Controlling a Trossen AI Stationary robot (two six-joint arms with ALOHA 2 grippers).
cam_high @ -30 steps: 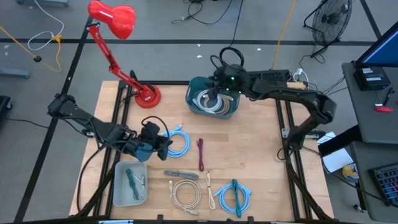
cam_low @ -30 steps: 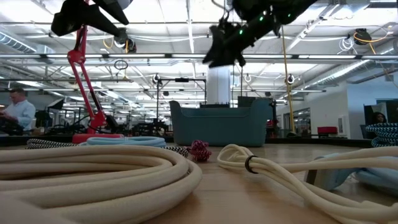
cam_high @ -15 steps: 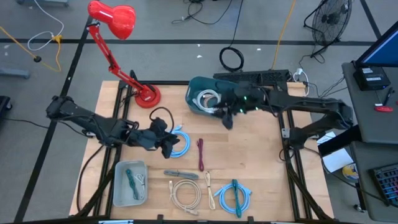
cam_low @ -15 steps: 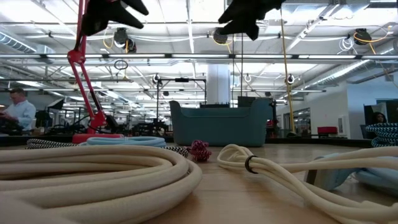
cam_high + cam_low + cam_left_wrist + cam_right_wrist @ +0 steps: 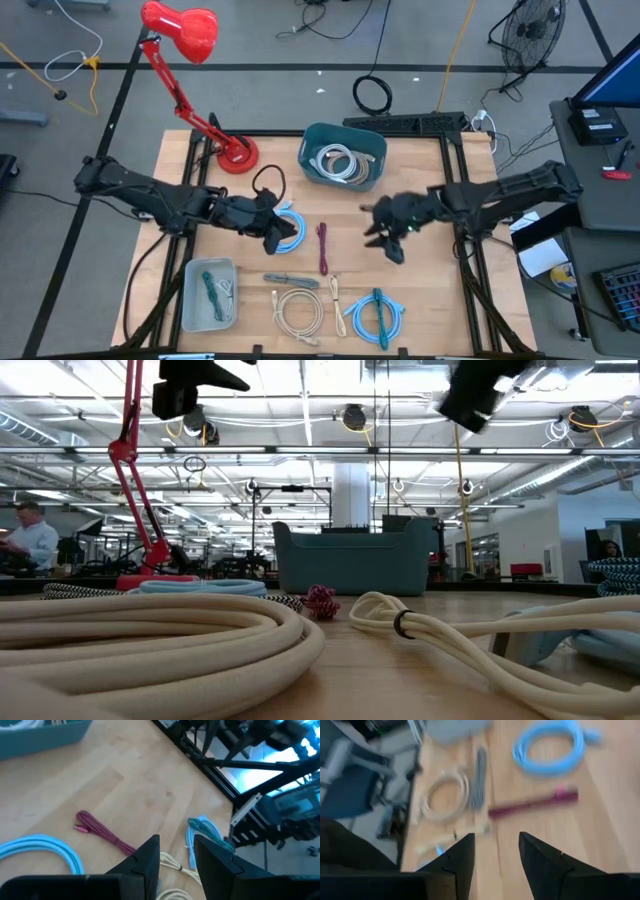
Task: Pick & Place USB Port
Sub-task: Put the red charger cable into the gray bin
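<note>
Several bundled cables lie flat on the wooden table: a light-blue coil (image 5: 289, 228), a maroon bundle (image 5: 323, 248), a cream coil (image 5: 298, 309), a dark grey one (image 5: 291, 281) and a teal-and-blue coil (image 5: 376, 314). Which of them the USB port belongs to I cannot tell. My left gripper (image 5: 272, 230) hangs open over the light-blue coil's left edge (image 5: 175, 842), with nothing between its fingers. My right gripper (image 5: 386, 242) hangs open above bare wood right of the maroon bundle (image 5: 497, 837), also with nothing in it.
A teal bin (image 5: 312, 138) with white cables stands at the far middle. At the far left is the red lamp's base (image 5: 238, 152). Near the front left corner a grey tray (image 5: 192, 300) holds a green cable. Bare wood lies on the right half.
My right gripper has swung from above the teal bin toward the table's near edge and now hangs over the bare wood right of the maroon bundle. My left gripper has shifted a little toward the right, over the light-blue coil, and turned. No cable has moved.
</note>
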